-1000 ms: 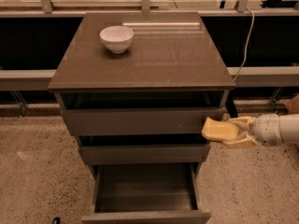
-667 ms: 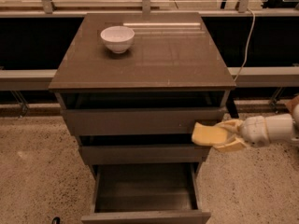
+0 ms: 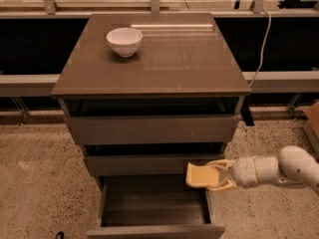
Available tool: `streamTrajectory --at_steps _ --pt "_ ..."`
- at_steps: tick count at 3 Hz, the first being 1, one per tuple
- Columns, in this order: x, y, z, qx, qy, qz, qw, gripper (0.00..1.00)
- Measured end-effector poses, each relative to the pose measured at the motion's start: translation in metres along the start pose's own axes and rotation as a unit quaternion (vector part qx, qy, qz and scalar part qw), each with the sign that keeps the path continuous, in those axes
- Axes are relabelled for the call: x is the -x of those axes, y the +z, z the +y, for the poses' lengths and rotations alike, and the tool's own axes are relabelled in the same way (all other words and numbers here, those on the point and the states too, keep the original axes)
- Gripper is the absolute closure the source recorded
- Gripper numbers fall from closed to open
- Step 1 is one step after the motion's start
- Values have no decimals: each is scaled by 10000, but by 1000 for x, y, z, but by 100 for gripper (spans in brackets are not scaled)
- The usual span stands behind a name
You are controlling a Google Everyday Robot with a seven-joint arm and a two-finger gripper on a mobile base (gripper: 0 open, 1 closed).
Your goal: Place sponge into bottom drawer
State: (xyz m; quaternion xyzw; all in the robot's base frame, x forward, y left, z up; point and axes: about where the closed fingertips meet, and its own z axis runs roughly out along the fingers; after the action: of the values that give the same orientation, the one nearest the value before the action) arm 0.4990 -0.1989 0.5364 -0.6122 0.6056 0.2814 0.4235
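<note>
A squat cabinet with a smooth, faintly glossy grey-brown top point(image 3: 169, 63) stands on a speckled terrazzo floor point(image 3: 40, 193). A round white bowl point(image 3: 124, 40) sits on the far left part of the top. The top drawer point(image 3: 149, 129) and the middle drawer point(image 3: 144, 164) have flat, handleless fronts, and both stand slightly ajar with a dark slot above each.

The bottom drawer point(image 3: 152, 231) is pulled well out toward the near side. It shows a deep, dark, straight-walled box with an open interior. The white, rounded arm point(image 3: 274, 169) reaches in from the right. Its gripper point(image 3: 211, 176) is at the drawer's far right corner, just below the middle drawer's front edge. The pale fingers point(image 3: 215, 164) pinch the sponge point(image 3: 199, 175) from above and below. The sponge is a soft, pale yellow block with rounded corners. It is held in the air over the right far part of the open box, close to the right side wall. A thin cable point(image 3: 262, 41) hangs down at the cabinet's far right.
</note>
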Motion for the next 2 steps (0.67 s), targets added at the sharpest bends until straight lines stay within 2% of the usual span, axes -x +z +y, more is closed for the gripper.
streamTrajectory --at_steps 1,2 --pt "-1 4 1 32 -195 -25 9998 100" --pt "-3 7 0 28 -174 -34 9998 100"
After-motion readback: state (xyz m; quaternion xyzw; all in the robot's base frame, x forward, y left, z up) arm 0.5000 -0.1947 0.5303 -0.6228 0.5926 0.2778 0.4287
